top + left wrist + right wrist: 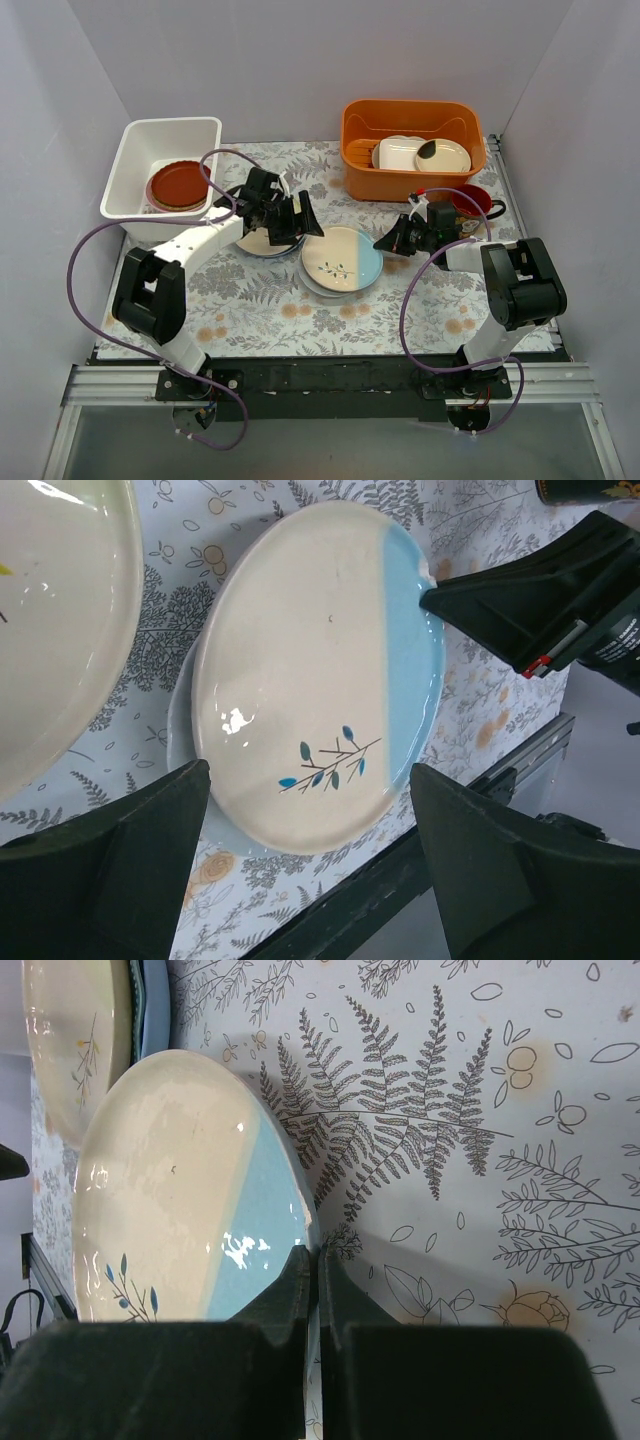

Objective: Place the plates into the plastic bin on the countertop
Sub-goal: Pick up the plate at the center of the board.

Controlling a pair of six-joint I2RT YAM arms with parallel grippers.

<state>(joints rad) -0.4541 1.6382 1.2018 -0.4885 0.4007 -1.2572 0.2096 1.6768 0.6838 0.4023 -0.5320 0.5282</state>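
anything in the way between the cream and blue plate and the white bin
yes: in the top view the open left gripper and its arm hang between the round cream and blue plate and the white plastic bin, above a second round cream plate lying on the countertop

The fern-printed counter [260,310] carries a white plastic bin [120,160] at its far-left corner, an orange tub [400,182] and red mug [478,200] far right, and mid-counter a cream-and-blue plate [342,258] atop another, beside a cream plate [255,243].
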